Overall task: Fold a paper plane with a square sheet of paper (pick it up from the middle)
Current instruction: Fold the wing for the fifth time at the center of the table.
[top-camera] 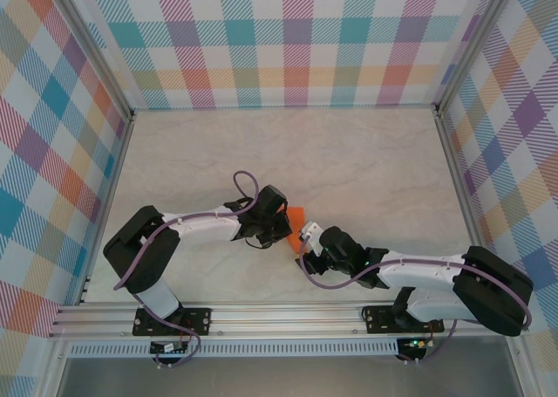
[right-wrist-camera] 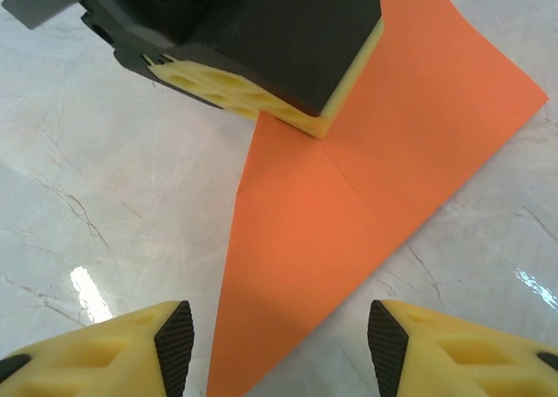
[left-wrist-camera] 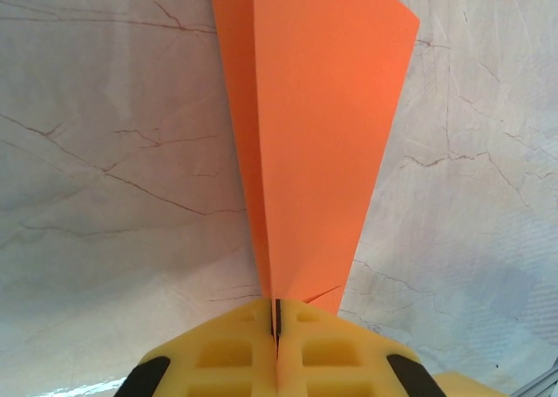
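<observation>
The left fingers [left-wrist-camera: 227, 353], we see, clench the folded orange paper [left-wrist-camera: 314, 153], its wide end cut off, while the right fingers [right-wrist-camera: 105, 353] stand parted astride a pointed end.

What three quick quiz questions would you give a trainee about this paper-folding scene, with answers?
1. True or false: the left gripper is shut on the folded orange paper.
2. Multiple choice: the right gripper is A) open, B) shut on the paper, C) shut on a pen.
3. Short answer: what surface lies under the paper?

Key: 1 true. 2 A. 3 the white marbled table.
</observation>
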